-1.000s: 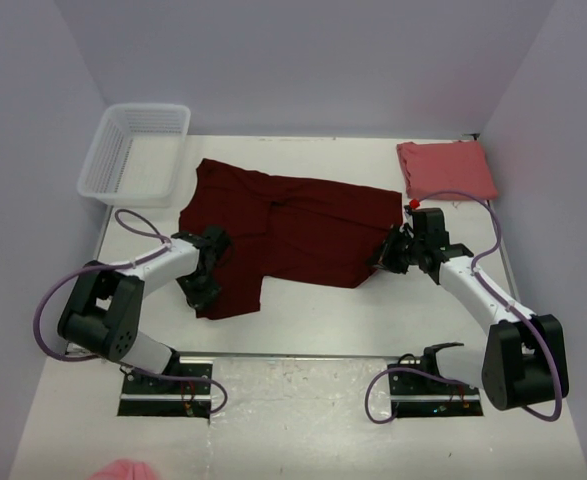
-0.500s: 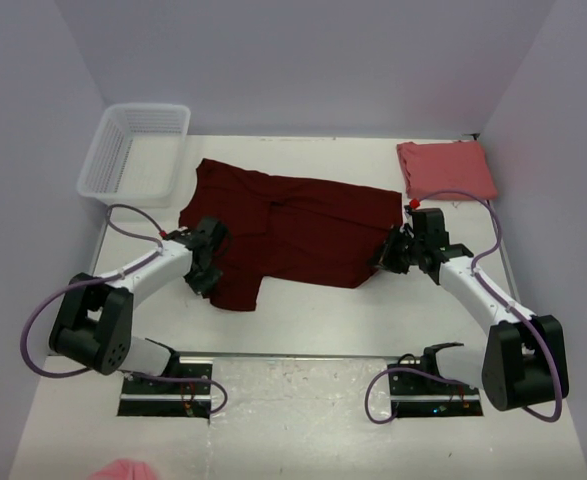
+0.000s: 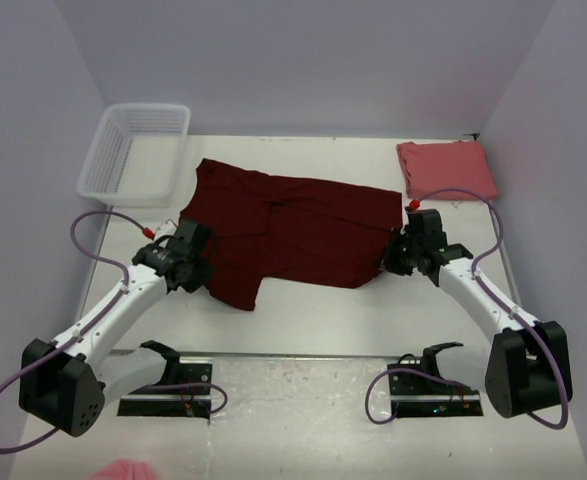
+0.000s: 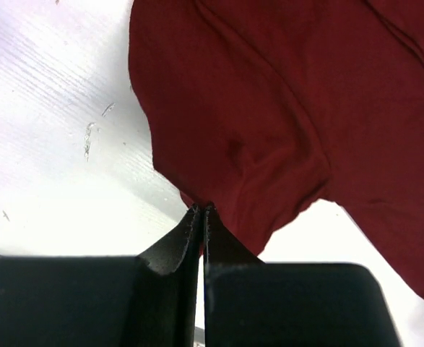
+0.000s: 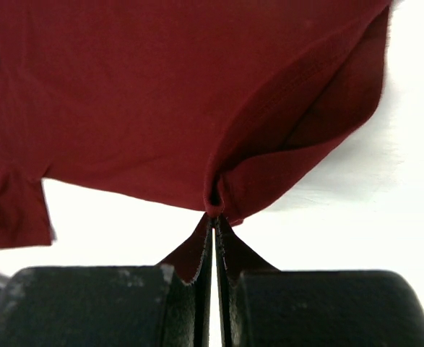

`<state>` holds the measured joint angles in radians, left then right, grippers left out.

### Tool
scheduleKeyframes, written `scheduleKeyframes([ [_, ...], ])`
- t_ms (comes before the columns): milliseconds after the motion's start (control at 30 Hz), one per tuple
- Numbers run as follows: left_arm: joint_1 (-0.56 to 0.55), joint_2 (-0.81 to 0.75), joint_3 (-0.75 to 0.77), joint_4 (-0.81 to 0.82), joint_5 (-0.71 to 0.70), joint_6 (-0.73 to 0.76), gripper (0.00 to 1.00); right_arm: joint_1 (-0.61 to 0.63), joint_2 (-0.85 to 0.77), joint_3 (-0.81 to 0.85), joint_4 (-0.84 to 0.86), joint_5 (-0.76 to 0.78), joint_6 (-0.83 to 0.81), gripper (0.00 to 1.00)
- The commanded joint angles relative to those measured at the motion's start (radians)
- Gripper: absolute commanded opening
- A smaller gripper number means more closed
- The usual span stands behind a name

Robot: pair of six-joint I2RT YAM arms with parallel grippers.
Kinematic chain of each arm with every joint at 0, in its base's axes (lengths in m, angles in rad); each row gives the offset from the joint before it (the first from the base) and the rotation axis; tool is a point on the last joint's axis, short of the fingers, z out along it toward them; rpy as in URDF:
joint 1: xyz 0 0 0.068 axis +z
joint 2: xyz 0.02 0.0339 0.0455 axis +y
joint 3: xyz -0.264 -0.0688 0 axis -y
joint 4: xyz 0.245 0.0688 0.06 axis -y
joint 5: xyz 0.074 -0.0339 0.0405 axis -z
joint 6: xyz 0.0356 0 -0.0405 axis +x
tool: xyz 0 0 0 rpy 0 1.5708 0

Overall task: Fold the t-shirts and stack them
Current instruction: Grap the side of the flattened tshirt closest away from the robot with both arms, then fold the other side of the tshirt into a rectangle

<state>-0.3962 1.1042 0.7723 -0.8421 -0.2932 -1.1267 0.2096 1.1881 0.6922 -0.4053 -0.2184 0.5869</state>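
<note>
At the far left corner of the table (image 3: 313, 320) stands the white mesh basket (image 3: 101, 165), just beside the cloth; it plays no part in this step. Next, the left gripper (image 4: 201, 211) has its jaws pressed together at the near left hem of the maroon t-shirt (image 3: 293, 230). The cloth puckers toward the tips, so we judge that a thin pinch is held.

The shirt lies open across the middle of the table, with its long axis running roughly left to right. From both tools it extends toward the far side.

At its near right corner, the right gripper (image 5: 213, 215) is closed on a gathered fold of hem. Each arm thus holds the end nearer to it, one at either end of the long axis. We judge the coming move to be a fold carrying the near edge across that axis, both ends travelling together.

At the far right corner rests the folded salmon t-shirt (image 3: 445, 168), apart from the right gripper.
</note>
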Motion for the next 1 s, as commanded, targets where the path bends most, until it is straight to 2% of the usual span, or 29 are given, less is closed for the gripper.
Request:
scheduleKeyframes([
  [0,-0.006,-0.055,0.044,-0.066,0.002,-0.015,0.0,0.007,-0.03,0.05,-0.047,0.077,-0.019,0.0],
  [233,-0.006,-0.076,0.09,-0.051,-0.037,0.04,0.0,0.007,-0.033,0.134,-0.119,0.146,-0.027,0.0],
  [600,0.0,0.075,0.326,0.004,-0.156,0.2,0.0,0.001,0.048,0.288,-0.22,0.28,-0.039,0.0],
  [967,0.046,0.213,0.556,0.061,-0.159,0.332,0.0,-0.044,0.169,0.432,-0.25,0.309,-0.056,0.0],
])
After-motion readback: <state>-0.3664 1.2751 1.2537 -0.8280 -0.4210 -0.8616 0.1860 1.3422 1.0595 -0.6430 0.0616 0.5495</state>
